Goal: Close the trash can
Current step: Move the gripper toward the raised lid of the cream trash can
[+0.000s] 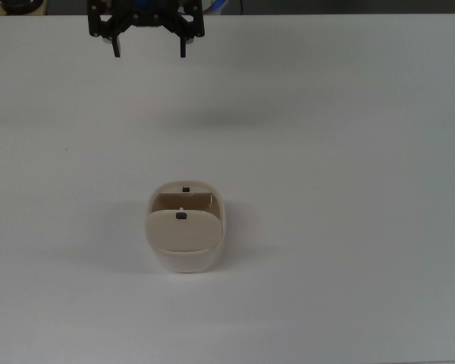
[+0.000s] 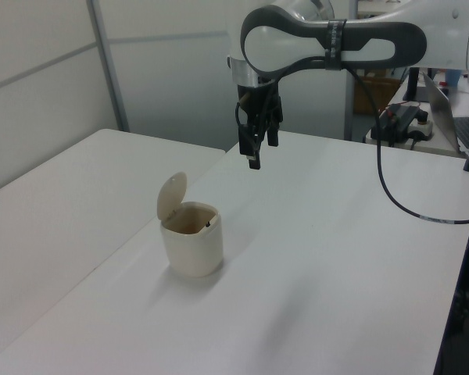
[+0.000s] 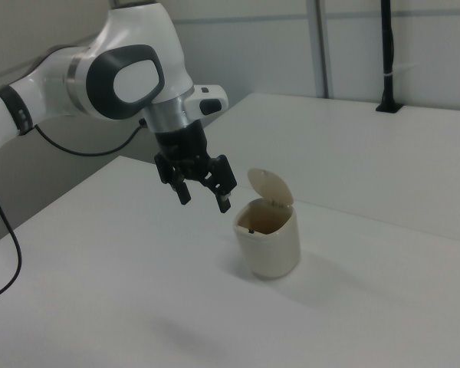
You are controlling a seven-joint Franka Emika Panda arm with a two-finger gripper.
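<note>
Rounded cream plastic trash can [image 1: 183,241], flat lid [image 1: 180,230] raised.

Bright, even, diffuse light; white table [image 1: 349,152] near washed out in the top view. Soft faint shadows beside the trash can [image 3: 268,245] and one smudge on the table. Slight softness throughout; no strong glare.

We record the trash can [image 1: 185,231] [image 2: 191,238] [image 3: 267,241]: a small cream plastic bin with a rounded-rectangle body, standing upright on the white table. Its flat hinged lid [image 1: 182,230] [image 2: 171,195] [image 3: 271,186] is raised, tilted up from the rear edge. The mouth is open; the interior looks brownish. A tiny black tab [image 1: 181,216] sits on the lid.
</note>
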